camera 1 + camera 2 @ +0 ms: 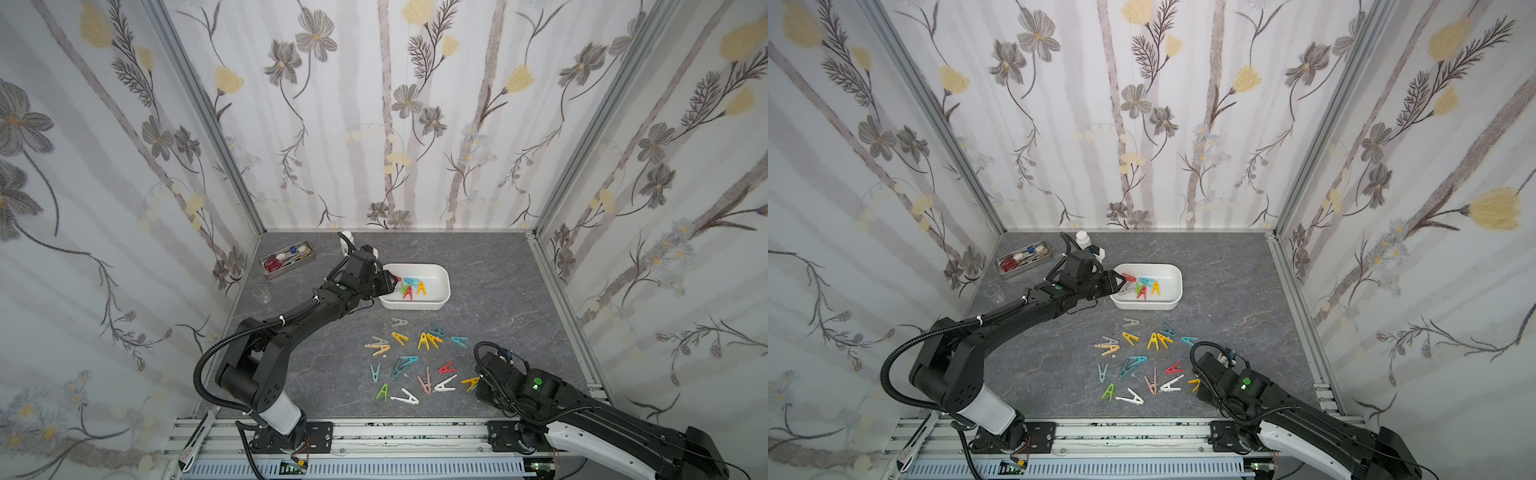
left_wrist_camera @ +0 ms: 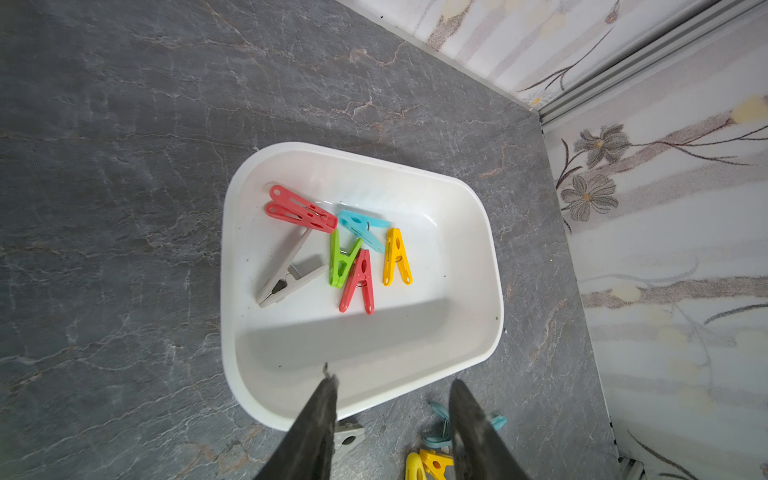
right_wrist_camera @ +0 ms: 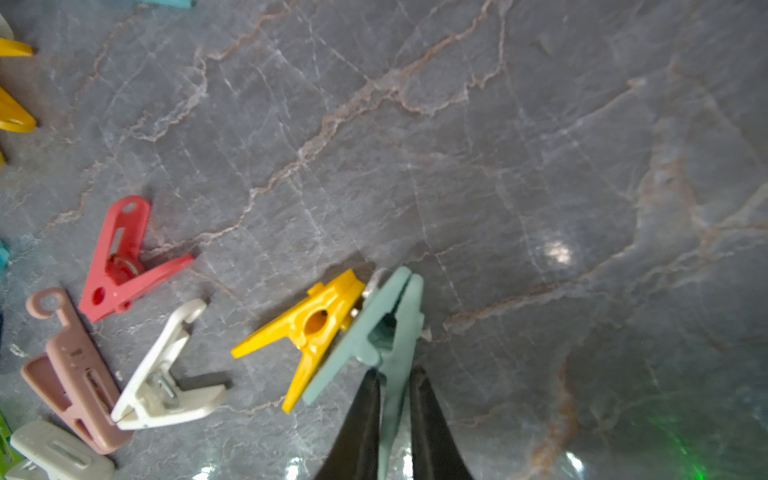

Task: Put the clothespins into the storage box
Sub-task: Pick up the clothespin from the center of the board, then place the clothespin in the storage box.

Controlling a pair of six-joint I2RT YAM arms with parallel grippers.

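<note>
We find a metal tray (image 1: 291, 266) with red-handled scissors (image 1: 272, 263) left of centre, a clear cup (image 1: 262, 293) below it and a white bottle (image 1: 1082, 240) to its right.

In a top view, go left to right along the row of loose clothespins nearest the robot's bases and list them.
green clothespin → white clothespin → pink clothespin → second white clothespin → yellow clothespin. The blue-grey clothespin overlaps the yellow one sideways, so it is left out.

Bright, even overhead light. A grey shadow band crosses the floor of the white plastic storage box (image 2: 465, 249); glare spots shine on the grey marbled tabletop (image 3: 540, 166), where the right wrist view blurs softly
</note>
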